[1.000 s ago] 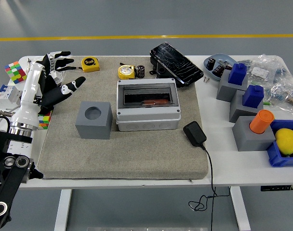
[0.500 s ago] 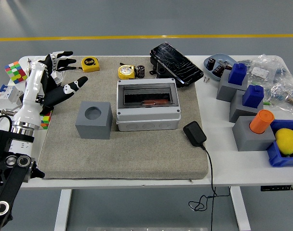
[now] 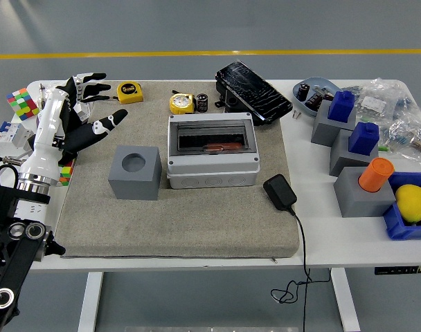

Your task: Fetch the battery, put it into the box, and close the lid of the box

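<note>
Grey mat [image 3: 176, 221] keeps parts from sliding on the tabletop. Left hand [image 3: 86, 114] is released, fingers spread, holding nothing, hovering over the mat's corner. Battery [image 3: 202, 102] sits upright well to its right, just beyond the box [image 3: 212, 159], whose lid looks down. Versus earlier: hand drifted slightly right; objects unmoved.

A single head view looked forward and down from high on the robot's side, taking in the whole white tabletop [image 3: 314, 242] from its near edge at the bottom to the grey floor [image 3: 196, 28] with a yellow line [image 3: 210, 53] beyond the far edge, at middling range.
</note>
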Controlling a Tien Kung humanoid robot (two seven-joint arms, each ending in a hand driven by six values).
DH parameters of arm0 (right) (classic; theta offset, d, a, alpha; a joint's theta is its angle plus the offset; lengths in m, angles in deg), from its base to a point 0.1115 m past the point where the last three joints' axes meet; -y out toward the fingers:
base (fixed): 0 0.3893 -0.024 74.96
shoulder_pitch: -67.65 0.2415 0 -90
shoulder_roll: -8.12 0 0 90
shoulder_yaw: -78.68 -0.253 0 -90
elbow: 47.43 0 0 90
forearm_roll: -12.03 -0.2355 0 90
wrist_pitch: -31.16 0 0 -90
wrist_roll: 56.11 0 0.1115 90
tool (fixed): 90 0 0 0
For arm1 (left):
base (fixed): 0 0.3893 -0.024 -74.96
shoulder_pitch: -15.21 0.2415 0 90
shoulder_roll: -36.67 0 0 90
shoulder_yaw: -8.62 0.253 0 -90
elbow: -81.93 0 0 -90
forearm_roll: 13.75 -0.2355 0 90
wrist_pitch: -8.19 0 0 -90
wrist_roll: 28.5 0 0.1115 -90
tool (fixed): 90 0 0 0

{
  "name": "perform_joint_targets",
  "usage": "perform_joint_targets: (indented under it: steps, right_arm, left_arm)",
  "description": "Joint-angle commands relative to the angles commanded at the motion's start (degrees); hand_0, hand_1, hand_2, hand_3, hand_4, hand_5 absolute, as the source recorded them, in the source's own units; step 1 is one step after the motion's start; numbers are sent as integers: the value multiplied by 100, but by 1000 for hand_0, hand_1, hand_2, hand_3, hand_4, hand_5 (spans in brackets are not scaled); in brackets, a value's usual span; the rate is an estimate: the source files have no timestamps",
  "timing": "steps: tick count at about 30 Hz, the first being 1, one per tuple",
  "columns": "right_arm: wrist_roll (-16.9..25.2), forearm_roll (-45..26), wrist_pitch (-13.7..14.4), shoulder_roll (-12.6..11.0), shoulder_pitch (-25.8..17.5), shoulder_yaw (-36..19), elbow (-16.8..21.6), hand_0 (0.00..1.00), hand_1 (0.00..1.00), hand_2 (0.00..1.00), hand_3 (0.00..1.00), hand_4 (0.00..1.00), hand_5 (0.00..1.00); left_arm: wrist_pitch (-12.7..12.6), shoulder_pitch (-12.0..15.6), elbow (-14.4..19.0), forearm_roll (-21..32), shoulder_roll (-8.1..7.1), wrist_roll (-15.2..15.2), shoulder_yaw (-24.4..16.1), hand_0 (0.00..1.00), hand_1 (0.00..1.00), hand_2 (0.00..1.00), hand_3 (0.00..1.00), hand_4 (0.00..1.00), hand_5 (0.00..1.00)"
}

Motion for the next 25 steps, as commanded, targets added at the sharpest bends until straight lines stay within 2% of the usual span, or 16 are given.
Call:
perform_joint_targets:
  steps: [25]
  right_arm:
    - [12,-40,-5,-15,16,36,0,633,644,671,577,995,523]
  left_arm:
    - [16,-28,3,-18,9,-51,8,690,683,637,706,998,375]
